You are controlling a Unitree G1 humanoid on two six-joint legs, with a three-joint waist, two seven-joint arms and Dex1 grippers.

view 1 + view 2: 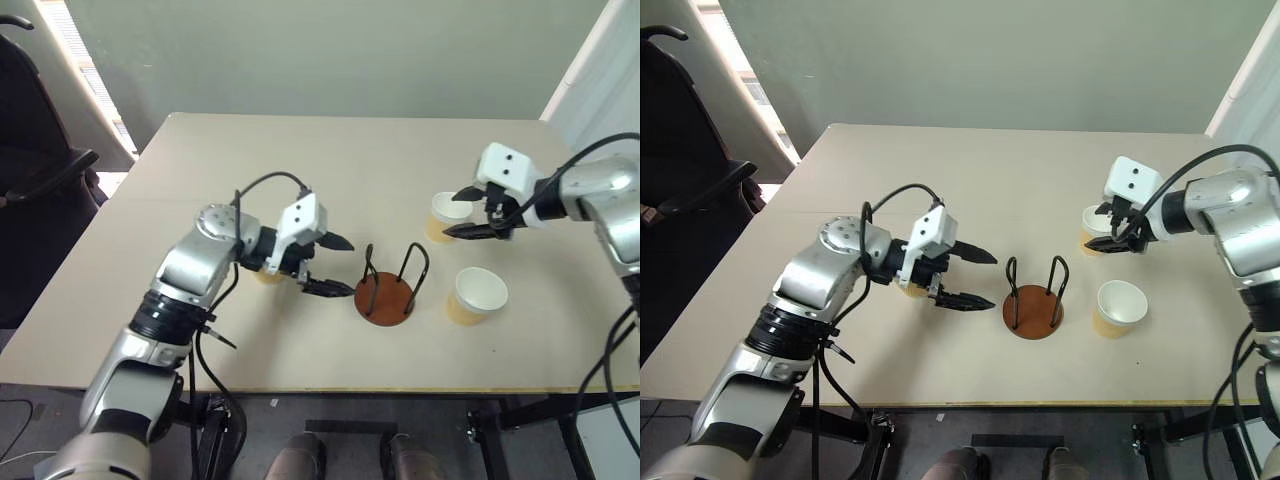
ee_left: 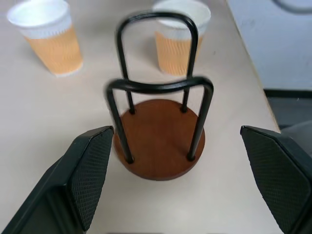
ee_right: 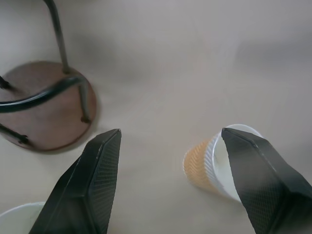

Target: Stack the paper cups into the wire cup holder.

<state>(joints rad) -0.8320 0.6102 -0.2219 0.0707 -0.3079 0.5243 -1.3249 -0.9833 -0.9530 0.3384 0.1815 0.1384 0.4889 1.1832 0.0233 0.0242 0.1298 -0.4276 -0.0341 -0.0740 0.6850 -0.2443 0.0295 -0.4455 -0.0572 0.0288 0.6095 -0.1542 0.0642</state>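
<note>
On the desk (image 1: 300,170) the wire cup holder (image 1: 386,290) stands empty in the middle, so I judge I am at the start, going for a first cup. My right pincer (image 1: 468,213) has its jaws apart right at the far cup (image 1: 447,216). Next I should slide around it and squeeze gently. My left pincer (image 1: 335,265) is wide apart just beside the holder, holding nothing. Another cup (image 1: 476,296) sits near the holder.

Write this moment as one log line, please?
left pincer: open, empty | right pincer: open at far cup | wire cup holder: empty
</note>
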